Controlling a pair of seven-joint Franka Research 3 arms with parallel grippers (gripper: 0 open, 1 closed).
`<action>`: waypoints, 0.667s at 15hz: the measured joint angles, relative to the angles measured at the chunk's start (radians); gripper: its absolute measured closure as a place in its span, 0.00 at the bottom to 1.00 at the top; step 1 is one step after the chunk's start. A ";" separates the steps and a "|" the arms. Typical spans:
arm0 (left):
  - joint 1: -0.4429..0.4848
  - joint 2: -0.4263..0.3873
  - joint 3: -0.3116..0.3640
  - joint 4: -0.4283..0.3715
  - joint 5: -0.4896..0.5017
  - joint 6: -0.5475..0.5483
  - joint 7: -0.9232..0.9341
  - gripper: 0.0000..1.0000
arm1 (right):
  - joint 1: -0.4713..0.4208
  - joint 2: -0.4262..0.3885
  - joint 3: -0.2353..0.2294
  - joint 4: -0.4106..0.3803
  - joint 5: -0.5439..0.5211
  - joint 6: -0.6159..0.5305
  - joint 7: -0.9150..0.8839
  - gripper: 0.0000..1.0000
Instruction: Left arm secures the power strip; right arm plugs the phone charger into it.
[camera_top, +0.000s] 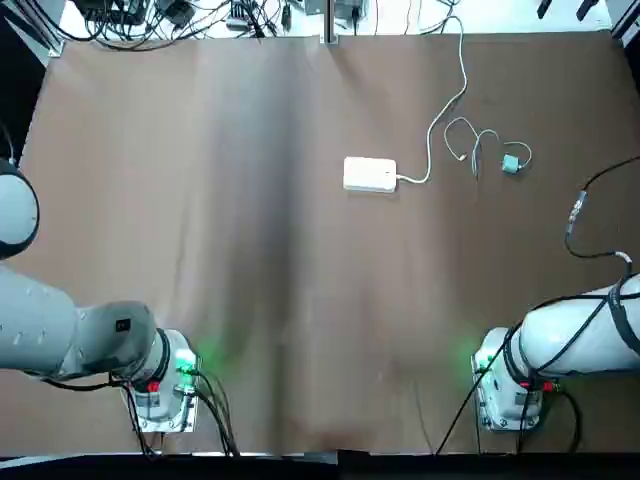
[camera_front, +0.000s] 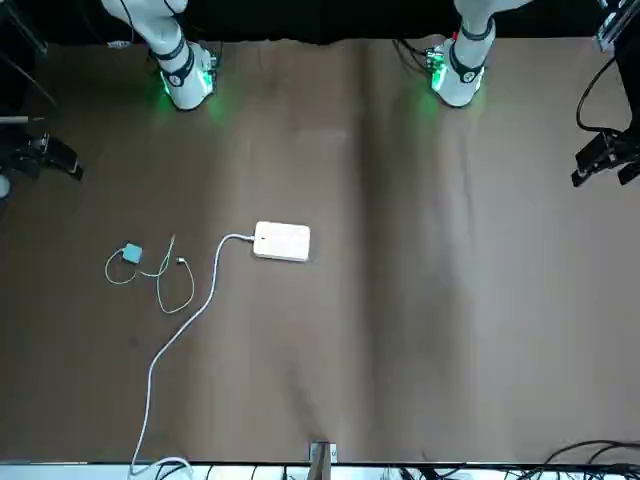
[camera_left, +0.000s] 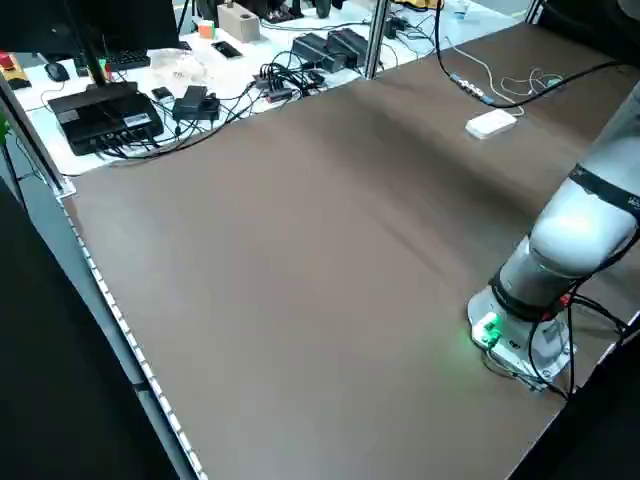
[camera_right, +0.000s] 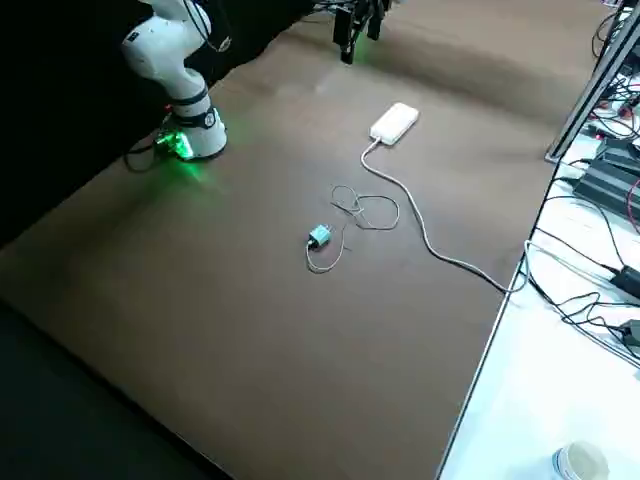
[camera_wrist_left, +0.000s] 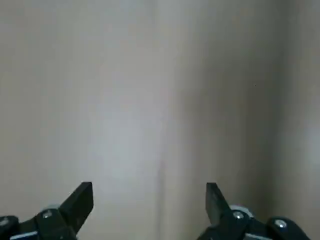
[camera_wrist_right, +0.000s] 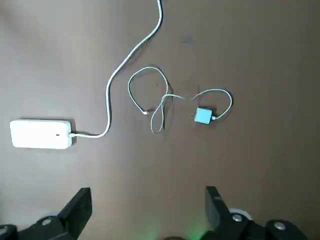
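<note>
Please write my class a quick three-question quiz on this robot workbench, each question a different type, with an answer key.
1. True or false: the phone charger is plugged into the power strip.
2. Multiple choice: what do the left gripper and right gripper, both raised above the table, hold? a) the power strip and the charger; b) nothing; c) only the thin cable.
3. Fill in the gap: seen from the robot's side, the charger lies to the ____ of the power strip.

Key: 1. false; 2. b; 3. right
</note>
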 joint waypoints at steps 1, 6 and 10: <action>0.000 0.000 0.000 0.000 0.000 0.000 0.000 0.00 | 0.000 0.000 0.000 0.000 0.000 0.000 0.000 0.00; 0.000 0.000 0.000 -0.002 0.000 0.002 0.000 0.00 | -0.001 0.001 -0.001 -0.001 0.000 0.000 -0.005 0.00; 0.000 0.000 0.000 -0.002 0.000 0.002 0.000 0.00 | -0.002 0.017 -0.002 -0.002 0.000 0.000 -0.092 0.00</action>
